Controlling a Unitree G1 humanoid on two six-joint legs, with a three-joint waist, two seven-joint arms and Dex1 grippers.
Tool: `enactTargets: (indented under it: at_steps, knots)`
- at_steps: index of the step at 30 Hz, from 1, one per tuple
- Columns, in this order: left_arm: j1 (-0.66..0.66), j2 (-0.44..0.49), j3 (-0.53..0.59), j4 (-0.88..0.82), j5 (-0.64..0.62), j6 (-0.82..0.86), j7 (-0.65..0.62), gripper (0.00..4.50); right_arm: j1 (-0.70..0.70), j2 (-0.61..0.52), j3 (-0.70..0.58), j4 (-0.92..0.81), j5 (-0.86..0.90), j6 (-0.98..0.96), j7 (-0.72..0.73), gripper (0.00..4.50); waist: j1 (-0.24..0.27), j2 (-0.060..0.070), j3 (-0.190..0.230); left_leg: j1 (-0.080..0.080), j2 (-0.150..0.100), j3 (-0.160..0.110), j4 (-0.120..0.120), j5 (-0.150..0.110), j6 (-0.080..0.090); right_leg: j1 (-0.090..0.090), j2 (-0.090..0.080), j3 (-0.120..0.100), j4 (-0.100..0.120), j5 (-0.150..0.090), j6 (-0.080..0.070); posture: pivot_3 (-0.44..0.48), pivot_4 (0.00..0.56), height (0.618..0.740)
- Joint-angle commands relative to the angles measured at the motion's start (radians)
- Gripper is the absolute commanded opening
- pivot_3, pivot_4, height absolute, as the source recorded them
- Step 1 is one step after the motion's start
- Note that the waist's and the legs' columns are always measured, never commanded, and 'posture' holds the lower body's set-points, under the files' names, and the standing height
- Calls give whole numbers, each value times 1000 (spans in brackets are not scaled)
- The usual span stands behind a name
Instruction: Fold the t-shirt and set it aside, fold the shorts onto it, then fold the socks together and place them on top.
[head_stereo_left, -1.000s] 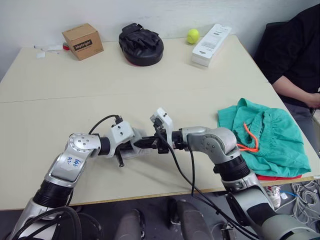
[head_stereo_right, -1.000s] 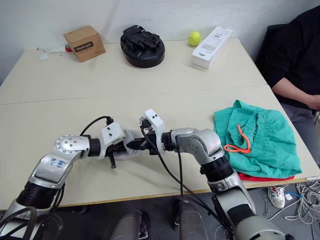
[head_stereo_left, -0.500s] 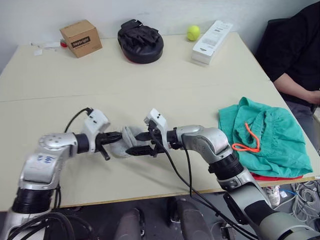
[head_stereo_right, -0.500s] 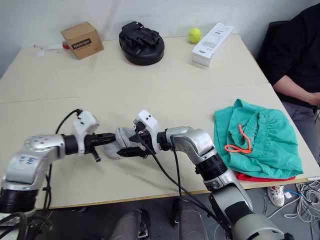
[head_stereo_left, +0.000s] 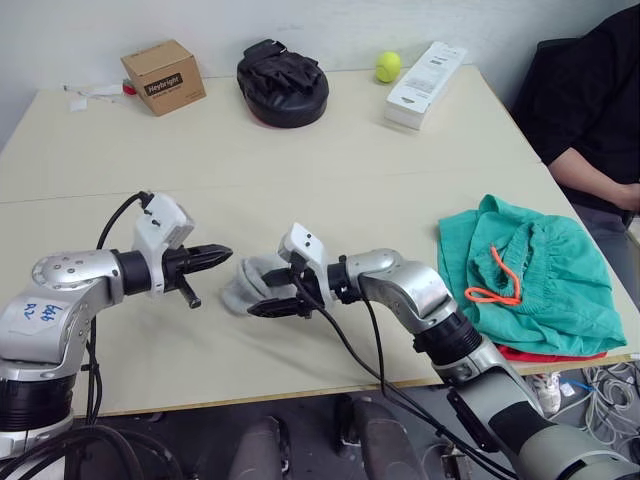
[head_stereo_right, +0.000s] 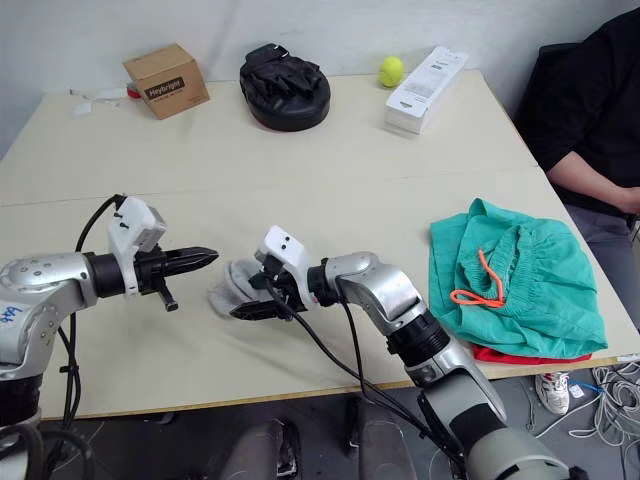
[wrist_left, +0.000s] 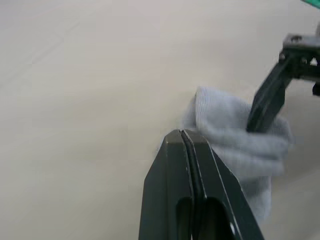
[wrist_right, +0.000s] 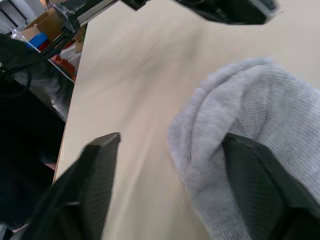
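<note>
Since the left gripper (head_stereo_left: 222, 251) let go of the socks (head_stereo_left: 248, 283) and drew back to the robot's left, we now have it clear of the grey bundle, its 2 fingers pressed together on nothing. A second ago both grippers met at the bundle near the front middle of the table (head_stereo_left: 300, 150); now the right gripper (head_stereo_left: 265, 302) is alone at it, fingers spread, 1 finger (wrist_right: 260, 180) against the fabric and the other (wrist_right: 95, 170) out over bare tabletop. We judge the socks folded together but not gripped, so the right arm has yet to close on them before the carry.

The shorts (head_stereo_left: 540, 280) lie bunched at the right front edge, orange drawstring (head_stereo_left: 495, 280) on top, with a strip of the red t-shirt (head_stereo_left: 545, 353) showing beneath, so the pile is ready for the socks.

The brown carton (head_stereo_left: 163, 77) at the far left reads "Heybright". A white box (head_stereo_left: 425, 72) beside the tennis ball (head_stereo_left: 386, 68) carries print too small to read.
</note>
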Motion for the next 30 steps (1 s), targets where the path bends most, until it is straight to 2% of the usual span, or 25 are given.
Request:
enactTargets:
  at_steps: [1, 4, 8, 15, 22, 25, 28, 30]
  knots:
    - [-58, -14, -47, -28, -11, -16, 4, 0, 1, 16, 12, -25, -9, -30, 19, 2187, 1, 0, 0, 0, 0, 0, 0, 0, 0, 0, 0, 0, 0, 0, 0, 0, 150, 740]
    - [-106, -37, -153, -11, 30, -41, 1, 0, 0, 16, 23, -24, -24, -38, 24, 2187, -2, 0, 0, 0, 0, 0, 1, 0, 0, 0, 0, 0, 0, 0, 0, 0, 150, 740]
    - [-89, 5, -271, 9, 113, -95, -29, 0, -5, 12, 29, -20, -48, -51, 27, 2187, -1, 0, 0, 0, 0, 1, 1, 0, -1, 0, 0, 0, 2, 0, 0, 0, 150, 740]
    - [2, 71, -254, 51, 176, -153, -13, 0, -3, -10, -3, -29, -66, -57, 30, 2187, -3, -1, 0, 1, 0, 1, 1, 1, -2, -1, 0, 0, 3, -1, -1, 0, 150, 740]
    - [64, 57, -267, 81, 221, -234, 14, 0, -11, -65, -82, -48, -39, -45, 27, 2187, 1, -1, 0, 1, 0, 1, 3, 1, 0, 0, -1, 0, 4, 0, -2, 0, 150, 740]
    - [80, 42, -260, 69, 212, -229, 25, 0, -30, -41, -117, -21, -34, -44, 3, 1600, 0, -1, 0, 2, 0, 1, 3, 1, 0, 0, -1, 0, 4, 0, -2, 0, 150, 740]
    - [93, 31, -255, 62, 209, -223, 35, 0, -43, 5, -103, 3, -59, -71, -23, 550, -2, -1, 0, 3, 1, 1, 3, 2, 0, 0, 0, 0, 5, 1, -3, 0, 150, 740]
    - [99, 25, -249, 58, 206, -217, 41, 0, -50, 33, -83, 18, -86, -102, -37, 11, -2, -1, 0, 3, 1, 1, 2, 2, -1, 0, 0, 0, 5, 1, -3, 0, 150, 740]
